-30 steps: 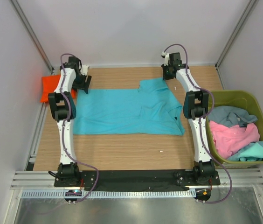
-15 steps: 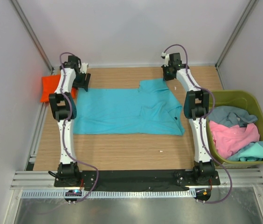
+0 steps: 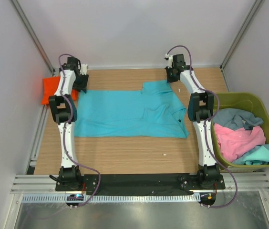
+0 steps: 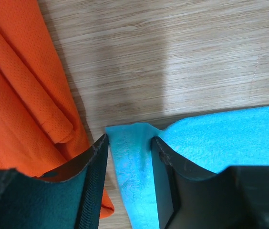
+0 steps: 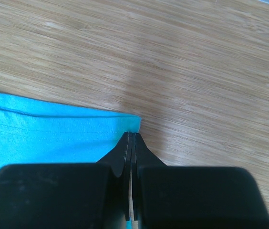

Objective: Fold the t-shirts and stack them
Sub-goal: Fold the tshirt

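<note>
Now the left gripper (image 4: pixel 129 157) has moved slightly outward to the far-left corner of the blue shirt (image 3: pixel 125 113), fingers spread around a raised fold. The right gripper (image 5: pixel 132 143) is pinched shut on the far-right corner. Probably the fold begins soon; the orange shirt (image 3: pixel 51 88) lies beside.

Olive-green bin on a wooden table

The olive-green plastic bin (image 3: pixel 268 112) sits on the right end of the light wood-grain table (image 3: pixel 125 152), its rim over the tabletop; a small white speck (image 3: pixel 164 154) lies on the bare wood toward the near side, a metal rail (image 3: pixel 134 183) runs along the near edge, and plain white walls (image 3: pixel 134 33) enclose the space
</note>
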